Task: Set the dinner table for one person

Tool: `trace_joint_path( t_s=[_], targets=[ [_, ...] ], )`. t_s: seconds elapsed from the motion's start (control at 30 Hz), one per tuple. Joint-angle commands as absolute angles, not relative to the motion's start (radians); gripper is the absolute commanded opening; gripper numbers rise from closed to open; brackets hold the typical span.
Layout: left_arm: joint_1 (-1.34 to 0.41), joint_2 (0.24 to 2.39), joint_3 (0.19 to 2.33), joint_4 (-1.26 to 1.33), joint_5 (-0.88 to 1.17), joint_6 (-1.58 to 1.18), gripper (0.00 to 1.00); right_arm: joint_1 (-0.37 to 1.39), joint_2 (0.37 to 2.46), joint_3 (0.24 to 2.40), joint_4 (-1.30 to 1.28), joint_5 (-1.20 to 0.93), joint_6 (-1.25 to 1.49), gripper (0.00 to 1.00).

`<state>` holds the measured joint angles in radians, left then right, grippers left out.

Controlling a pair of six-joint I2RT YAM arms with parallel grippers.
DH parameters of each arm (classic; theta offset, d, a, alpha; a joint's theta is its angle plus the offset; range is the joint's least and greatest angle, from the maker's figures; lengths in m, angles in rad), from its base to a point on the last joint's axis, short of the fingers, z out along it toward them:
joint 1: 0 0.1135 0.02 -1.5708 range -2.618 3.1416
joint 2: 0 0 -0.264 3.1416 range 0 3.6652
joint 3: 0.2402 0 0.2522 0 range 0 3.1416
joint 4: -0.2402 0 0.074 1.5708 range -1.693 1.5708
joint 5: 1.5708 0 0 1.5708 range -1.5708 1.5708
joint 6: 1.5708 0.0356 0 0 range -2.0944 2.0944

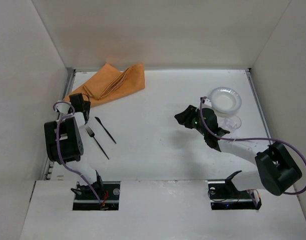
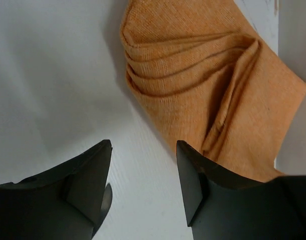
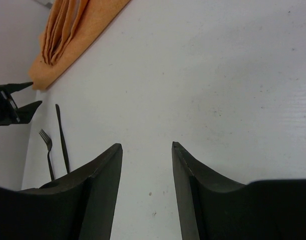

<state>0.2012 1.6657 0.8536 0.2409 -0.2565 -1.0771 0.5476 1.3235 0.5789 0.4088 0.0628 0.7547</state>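
The white surface (image 1: 153, 150) fills the middle of the top view, with thin metal rails along its 9 and 3 o'clock edges and both arm bases at 6 o'clock.

An orange cloth (image 1: 110, 82) lies rumpled in folds at 11 o'clock on the surface. Just toward 6 o'clock from it hovers the left tool (image 1: 80, 101). In the left wrist view, the left tool (image 2: 142, 150) is released, its jaws spread wide over bare surface (image 2: 47, 75) with nothing between them, and the cloth (image 2: 218, 85) lies just beyond its tips at 1 o'clock.

A black knife (image 1: 105, 130) and a black fork (image 1: 96, 142) lie side by side, apart, at 9 o'clock on the surface, both slanted the same way.

A white paper plate (image 1: 224, 100) sits at 2 o'clock, with a clear cup (image 1: 233, 122) just beside it toward 6 o'clock.

The right tool (image 1: 182, 118) hangs near the centre, toward 3 o'clock, and points toward 9 o'clock. The right wrist view shows the right tool (image 3: 146, 147) released too, holding nothing, with bare surface (image 3: 218, 75) between its jaws.
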Motion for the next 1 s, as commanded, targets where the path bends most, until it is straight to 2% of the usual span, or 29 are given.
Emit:
trace_joint_path(
  t_s=[0.0,0.13,0.3,0.37,0.47,0.53,0.83,0.97],
  targets=[
    [0.234,1.745,0.925,0.313,-0.175,-1.121,0.52,0.555,1.338,0.623,0.446,0.031,0.738,0.50],
    [0.257,1.862,0.988,0.353,-0.065,-1.138,0.51,0.558,1.361,0.632,0.446,0.023,0.736,0.49],
    [0.257,1.925,1.017,0.353,-0.067,-1.147,0.48,0.562,1.353,0.634,0.448,0.012,0.736,0.49],
    [0.255,1.936,1.034,0.354,-0.063,-1.138,0.40,0.562,1.358,0.635,0.446,0.011,0.736,0.49],
    [0.229,1.954,1.064,0.353,-0.038,-1.117,0.17,0.564,1.355,0.635,0.448,0.011,0.736,0.49],
    [0.191,1.963,1.089,0.360,0.000,-1.111,0.10,0.564,1.356,0.634,0.448,0.011,0.738,0.49],
    [-0.092,1.977,1.157,0.411,0.054,-1.074,0.07,0.558,1.344,0.624,0.448,0.011,0.741,0.49],
    [-0.211,1.961,1.103,0.451,0.035,-1.089,0.06,0.550,1.321,0.617,0.448,0.015,0.739,0.49]
  ],
)
